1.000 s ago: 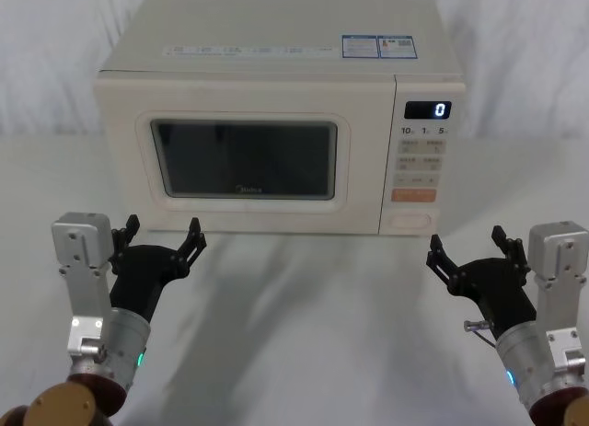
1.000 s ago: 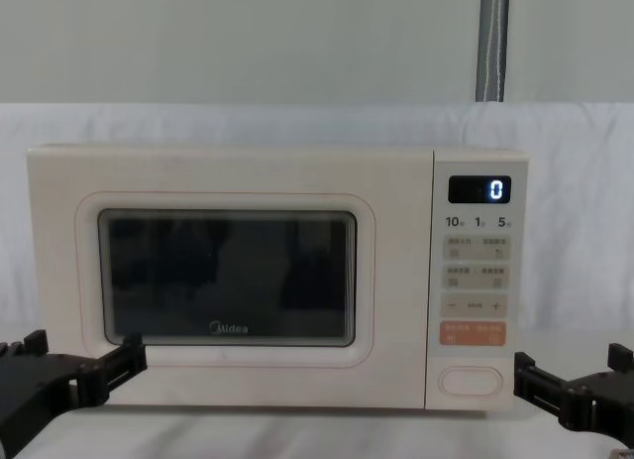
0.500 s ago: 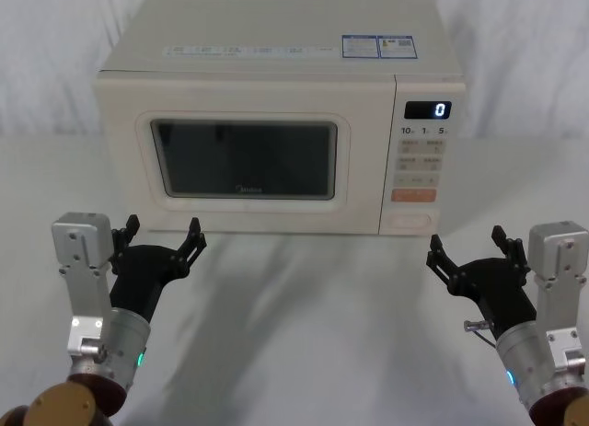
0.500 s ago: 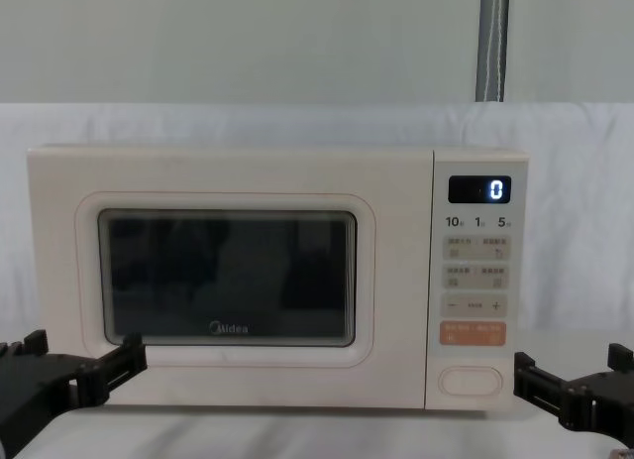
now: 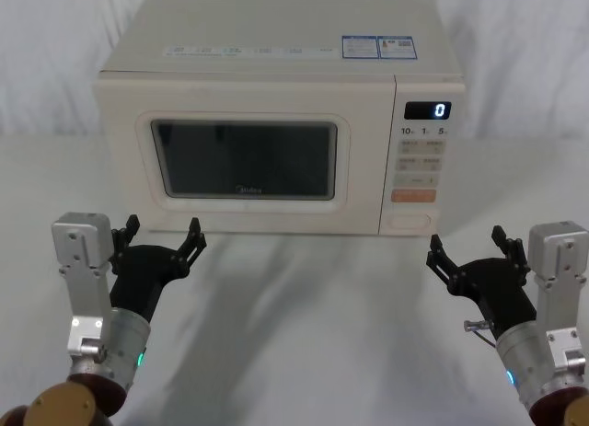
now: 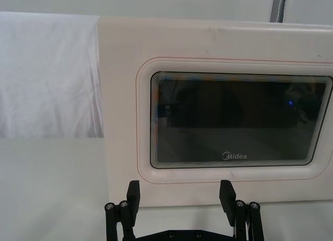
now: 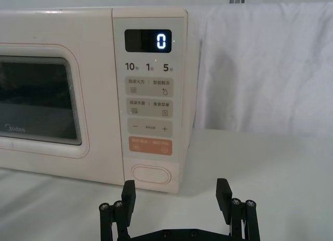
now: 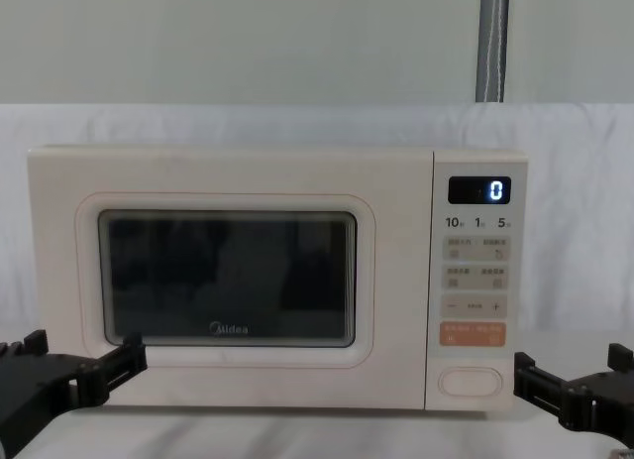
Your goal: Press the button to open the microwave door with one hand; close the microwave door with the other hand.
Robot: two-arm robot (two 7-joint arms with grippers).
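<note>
The cream microwave stands at the back of the table. Its door with the dark window is shut flush. The wide cream button sits at the bottom of the control panel, under the orange key; it also shows as the button and the button. My left gripper hovers open in front of the door's lower left corner, apart from it. My right gripper is open, low and a little right of the button, not touching it. The door faces the left gripper. The right gripper has nothing between its fingers.
A white cloth hangs behind the microwave. The panel display reads 0. A grey pole rises behind the backdrop. Open table lies between the two arms.
</note>
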